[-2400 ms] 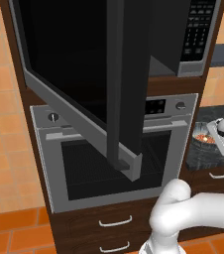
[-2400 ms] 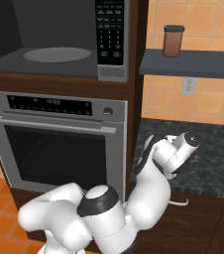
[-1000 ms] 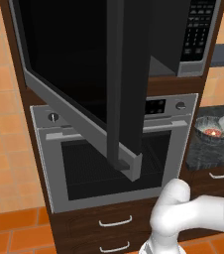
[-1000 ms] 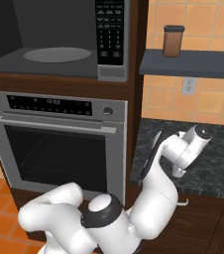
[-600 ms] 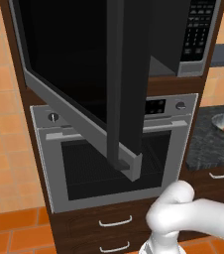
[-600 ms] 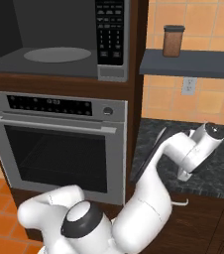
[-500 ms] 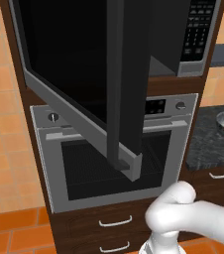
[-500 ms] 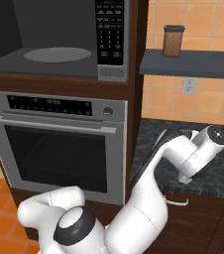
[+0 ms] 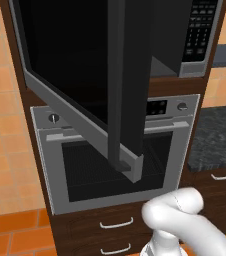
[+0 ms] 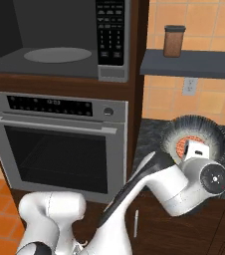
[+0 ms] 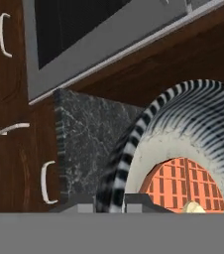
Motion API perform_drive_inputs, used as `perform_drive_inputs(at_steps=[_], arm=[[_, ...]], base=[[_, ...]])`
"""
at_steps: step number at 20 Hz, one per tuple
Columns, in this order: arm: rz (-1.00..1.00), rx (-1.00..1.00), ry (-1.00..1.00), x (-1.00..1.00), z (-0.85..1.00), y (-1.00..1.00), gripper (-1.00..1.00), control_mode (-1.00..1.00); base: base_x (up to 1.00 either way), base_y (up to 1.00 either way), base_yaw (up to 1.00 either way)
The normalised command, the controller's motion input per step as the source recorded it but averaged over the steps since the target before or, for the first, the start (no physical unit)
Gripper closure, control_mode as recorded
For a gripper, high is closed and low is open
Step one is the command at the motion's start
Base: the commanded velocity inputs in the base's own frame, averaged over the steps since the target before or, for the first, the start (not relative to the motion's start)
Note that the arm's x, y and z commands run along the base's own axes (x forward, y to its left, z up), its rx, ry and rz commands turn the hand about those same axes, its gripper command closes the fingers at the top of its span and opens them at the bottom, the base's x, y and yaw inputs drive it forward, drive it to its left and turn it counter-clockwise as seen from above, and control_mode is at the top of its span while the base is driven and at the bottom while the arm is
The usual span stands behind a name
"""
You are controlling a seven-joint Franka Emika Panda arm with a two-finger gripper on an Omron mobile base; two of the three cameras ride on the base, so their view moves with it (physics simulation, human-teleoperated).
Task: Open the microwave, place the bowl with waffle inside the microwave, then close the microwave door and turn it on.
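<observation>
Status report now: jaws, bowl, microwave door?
Gripper at the bowl rim, jaws astride it, grip unconfirmed. Bowl tilted, waffle inside. Microwave door wide open, turntable bare.

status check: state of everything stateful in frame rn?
microwave door: swung wide open
microwave: cavity open, turntable bare
oven: door shut
bowl with waffle: tipped on its side, off the counter, waffle inside
pincer: fingers either side of the bowl rim, grip itself hidden
drawers: shut
jar: upright on shelf, lid on
</observation>
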Motion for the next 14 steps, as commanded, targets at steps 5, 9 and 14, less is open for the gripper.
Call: perform_drive_inputs(at_steps=[5,9,14], arm=[[0.07,-0.19,-0.15,-0.64,0.54,0.55,1.00,-1.00],[0.15,-0.20,-0.03,-0.49,0.52,0.61,1.00,-1.00],[0.21,-0.14,0.04,-0.33,0.54,0.49,1.00,-1.00]], base=[[0.00,0.00,0.00],[0.00,0.00,0.00],[0.00,0.00,0.00]])
